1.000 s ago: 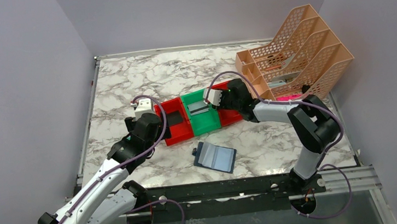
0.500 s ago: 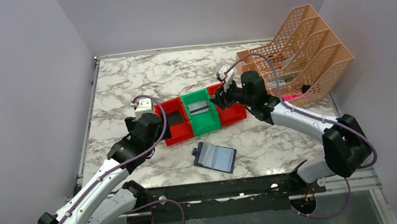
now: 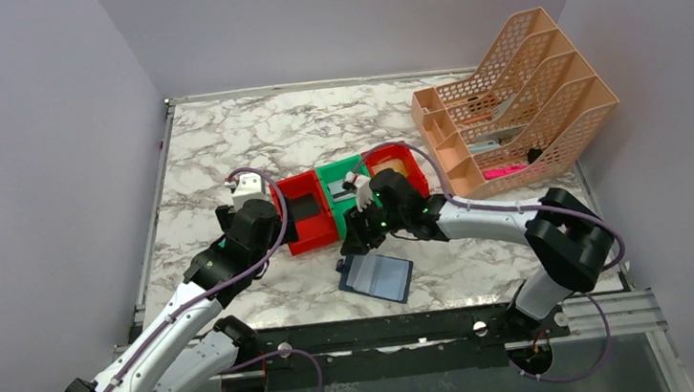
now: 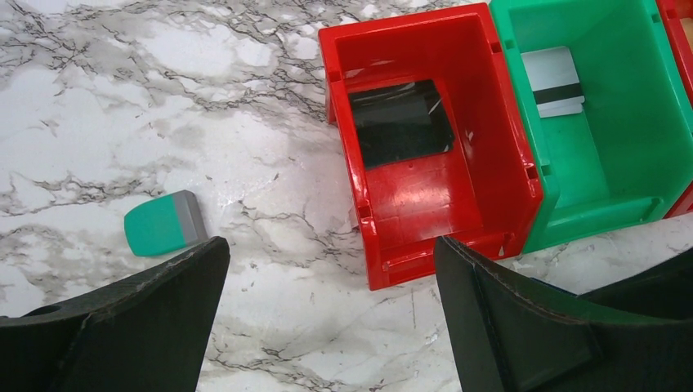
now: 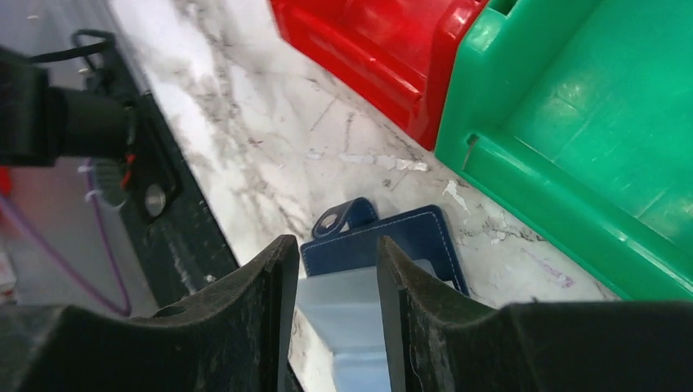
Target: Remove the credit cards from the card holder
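The navy card holder (image 3: 377, 277) lies open on the marble near the front edge, pale pockets up. In the right wrist view its blue cover and snap tab (image 5: 406, 233) show just beyond my fingers. My right gripper (image 5: 331, 247) hovers right over the pale pocket, jaws partly apart, nothing between them; from above the right gripper (image 3: 355, 239) sits at the holder's far edge. A black credit card (image 4: 400, 122) lies in the red bin (image 4: 353, 167). A silver-grey card (image 4: 554, 80) lies in the green bin (image 4: 609, 159). My left gripper (image 4: 331, 249) stands wide open at the left side of the red bin.
A small teal block (image 4: 162, 224) rests on the marble left of the red bin. Another red bin (image 3: 397, 160) adjoins the green one on the right. A peach mesh file rack (image 3: 521, 93) fills the back right corner. Walls close in on the left, right and back.
My right arm swung from over the bins toward the front and came to the card holder's far edge. The left arm stayed where it was, still open.
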### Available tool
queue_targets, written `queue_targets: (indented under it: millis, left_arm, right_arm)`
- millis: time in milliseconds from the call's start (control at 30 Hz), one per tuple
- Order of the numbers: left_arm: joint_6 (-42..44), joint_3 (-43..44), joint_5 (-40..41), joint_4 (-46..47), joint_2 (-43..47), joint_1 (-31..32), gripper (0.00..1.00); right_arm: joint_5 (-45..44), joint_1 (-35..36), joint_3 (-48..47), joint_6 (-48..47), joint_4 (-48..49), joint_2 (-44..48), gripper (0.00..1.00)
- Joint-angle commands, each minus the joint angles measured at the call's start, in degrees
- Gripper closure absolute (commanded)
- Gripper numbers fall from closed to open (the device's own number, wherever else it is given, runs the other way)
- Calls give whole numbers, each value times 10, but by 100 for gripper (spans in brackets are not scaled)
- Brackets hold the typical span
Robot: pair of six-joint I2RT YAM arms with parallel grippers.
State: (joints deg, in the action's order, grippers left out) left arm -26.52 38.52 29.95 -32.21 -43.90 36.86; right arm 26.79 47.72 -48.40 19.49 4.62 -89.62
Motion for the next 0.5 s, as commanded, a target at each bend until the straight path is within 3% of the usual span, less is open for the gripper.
queue_targets:
  millis: [0, 267, 467]
  left_arm:
    - [-2, 1, 15, 12, 12, -3, 1]
    - [-5, -1, 23, 11, 16, -2, 1]
    - [-7, -1, 23, 11, 16, -3, 1]
  right_arm:
    - [-163, 48, -68, 53, -58, -45, 55]
    - [-221, 65, -106, 111, -62, -103, 57]
    - [-216, 77, -129, 123, -59, -137, 57]
